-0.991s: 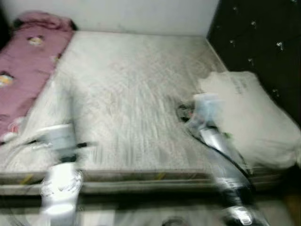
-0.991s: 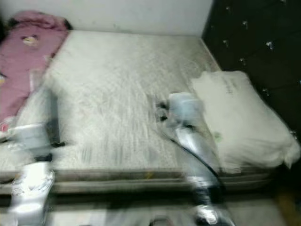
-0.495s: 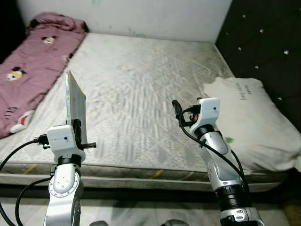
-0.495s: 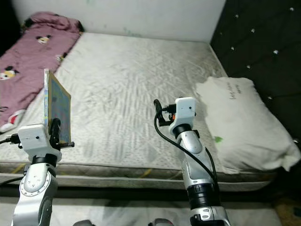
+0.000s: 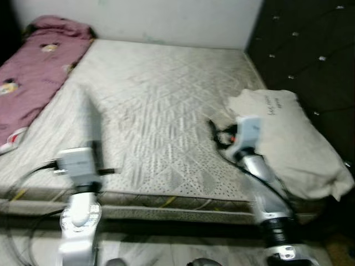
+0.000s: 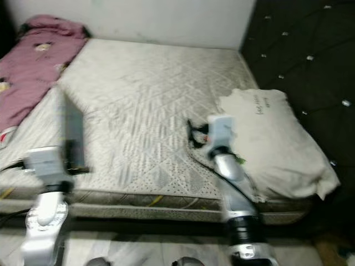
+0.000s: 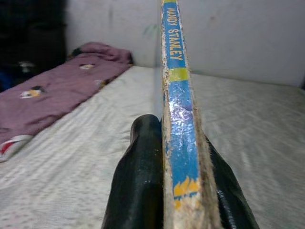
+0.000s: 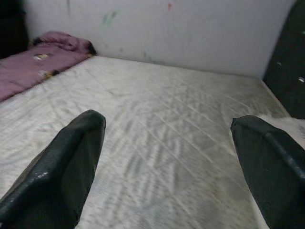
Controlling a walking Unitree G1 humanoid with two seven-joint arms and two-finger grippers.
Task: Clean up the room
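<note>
Standing book (image 7: 178, 119) in left end effector (image 7: 176, 191)

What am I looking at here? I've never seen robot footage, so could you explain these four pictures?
A two-armed humanoid robot stands at the foot of a bare mattress. Two pictures come from the two eyes of its head camera, looking down at the bed, blurred because it is moving. The other two come from cameras on its wrists, looking along each claw's black fingers. The left claw is shut on a thin book, held upright with the blue spine facing the camera. The right claw is open and holds nothing, above the mattress. On the bed lie a white pillow at the right near the dark padded headboard, and a pink cartoon blanket at the left.
</note>
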